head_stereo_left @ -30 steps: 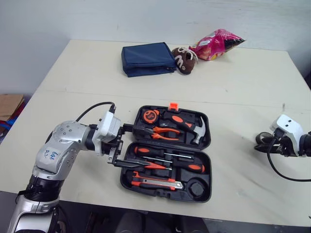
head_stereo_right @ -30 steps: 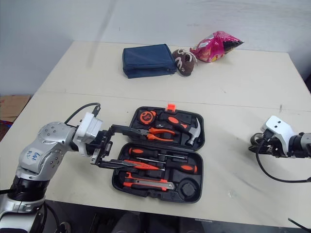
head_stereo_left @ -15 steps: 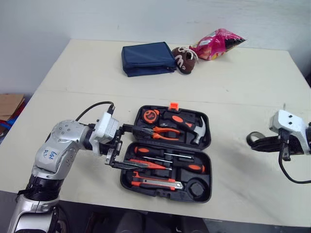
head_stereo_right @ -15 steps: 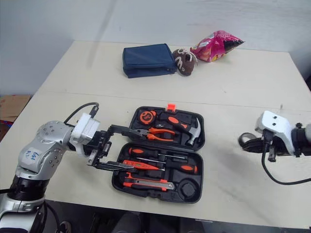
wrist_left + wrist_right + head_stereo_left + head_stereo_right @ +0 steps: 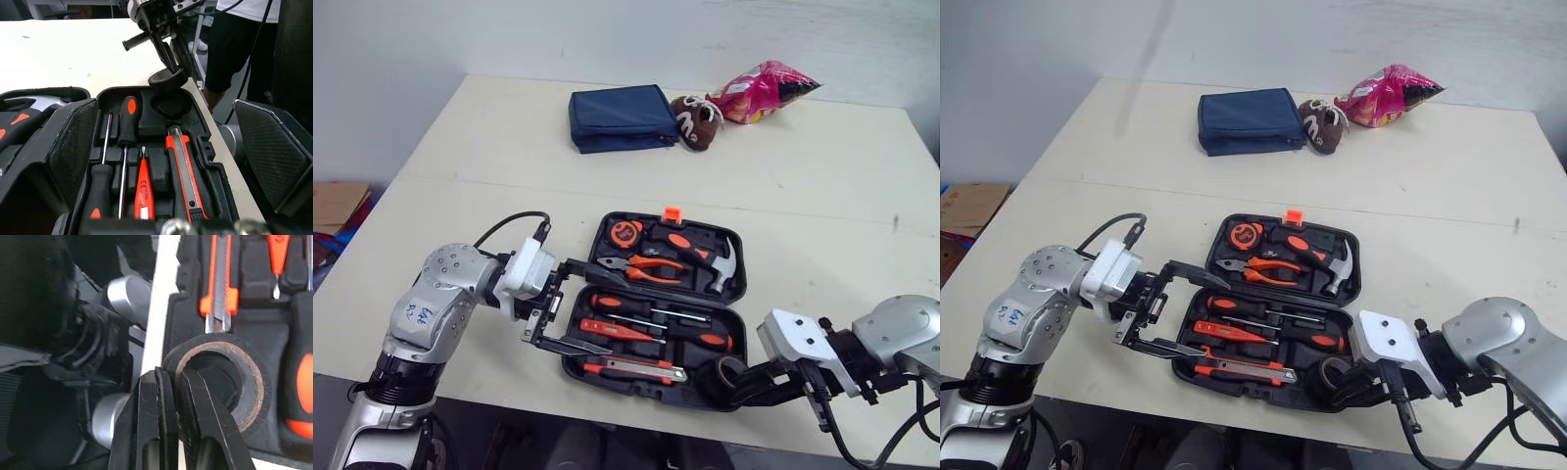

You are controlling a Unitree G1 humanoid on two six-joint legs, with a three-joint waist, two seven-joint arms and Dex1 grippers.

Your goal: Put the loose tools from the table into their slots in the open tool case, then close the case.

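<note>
The open black tool case lies at the table's front middle. It holds pliers, a hammer, a tape measure, screwdrivers and a utility knife. My right gripper is shut on a black tape roll, pinching the roll's wall. The tape roll hangs tilted just over the round slot in the case's front right corner. My left gripper stands open at the case's left end, one finger by each half.
At the table's far side lie a navy pouch, a small brown shoe and a pink snack bag. The case sits close to the table's front edge. A person's legs stand beyond that edge.
My right arm has swung from the table's right side in to the case's front right corner, carrying the tape roll. The left gripper has hardly moved. The camera has shifted slightly.
</note>
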